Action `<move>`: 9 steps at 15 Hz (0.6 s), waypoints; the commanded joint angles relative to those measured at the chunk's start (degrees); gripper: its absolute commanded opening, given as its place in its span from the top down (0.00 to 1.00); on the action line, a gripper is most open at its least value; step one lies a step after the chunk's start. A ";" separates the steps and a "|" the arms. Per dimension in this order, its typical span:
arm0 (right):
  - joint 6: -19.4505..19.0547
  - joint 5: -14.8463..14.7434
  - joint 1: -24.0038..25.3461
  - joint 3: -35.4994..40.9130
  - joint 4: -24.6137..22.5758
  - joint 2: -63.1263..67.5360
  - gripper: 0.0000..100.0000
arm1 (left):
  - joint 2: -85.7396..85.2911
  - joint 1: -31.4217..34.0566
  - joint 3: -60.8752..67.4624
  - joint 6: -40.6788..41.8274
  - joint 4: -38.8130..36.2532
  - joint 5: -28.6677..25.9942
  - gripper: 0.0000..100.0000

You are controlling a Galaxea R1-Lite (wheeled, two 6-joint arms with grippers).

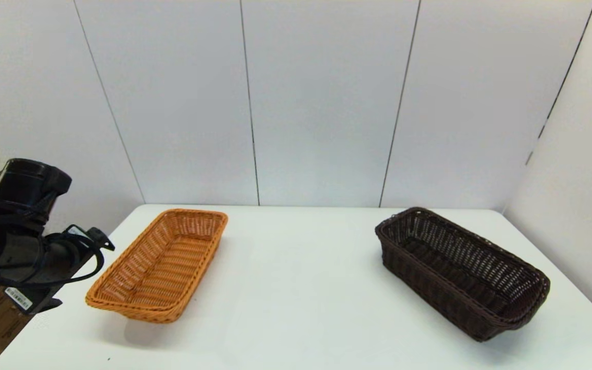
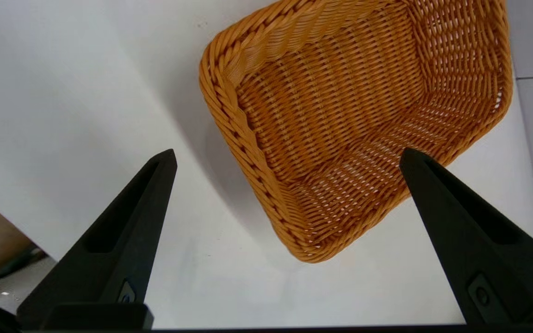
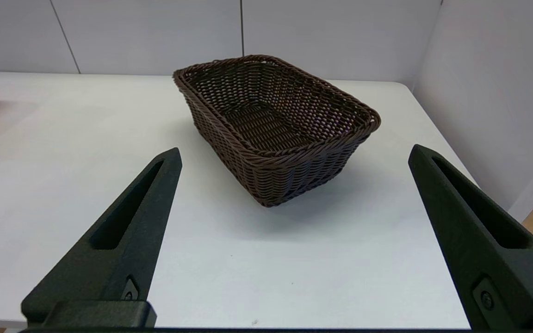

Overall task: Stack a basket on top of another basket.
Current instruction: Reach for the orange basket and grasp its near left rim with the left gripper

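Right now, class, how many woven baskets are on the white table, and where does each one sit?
2. The orange-tan basket sits on the table's left side, and the dark brown basket on its right side, well apart. Neither is hidden or stacked.

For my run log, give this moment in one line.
dark brown woven wicker basket: table right, untouched | orange-tan woven wicker basket: left, apart | left gripper: open | right gripper: open
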 commanded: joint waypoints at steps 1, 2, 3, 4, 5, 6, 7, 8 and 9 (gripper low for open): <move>-0.04 0.02 0.00 -0.01 0.00 -0.02 0.00 | 2.29 -0.61 2.26 -0.80 0.28 -0.06 0.00; -0.04 0.02 0.00 -0.01 0.00 -0.02 0.00 | 2.73 -0.53 3.57 -0.80 0.20 -0.15 0.00; -0.04 0.02 0.00 -0.01 0.00 -0.02 0.00 | 2.73 -0.53 4.54 -0.71 0.20 -0.15 0.00; -0.04 0.02 0.00 -0.01 0.00 -0.02 0.00 | 2.73 -0.53 5.07 -0.71 0.11 -0.15 0.00; -0.04 0.02 0.00 -0.01 0.00 -0.02 0.00 | 3.26 -0.61 5.24 -0.71 0.11 -0.23 0.00; -0.04 0.02 0.00 -0.01 0.00 -0.02 0.00 | 4.22 -0.53 5.33 -0.62 -0.07 -0.50 0.00; -0.04 0.02 0.00 -0.01 0.00 -0.02 0.00 | 5.10 -0.53 5.42 -0.54 -0.77 -0.59 0.00; -0.04 0.02 0.00 -0.01 0.00 -0.02 0.00 | 5.45 -0.53 5.33 -0.54 -1.30 -0.59 0.00; -0.04 0.02 0.00 0.07 0.00 -0.02 0.00 | 5.54 -0.53 5.42 -0.45 -1.74 -0.67 0.00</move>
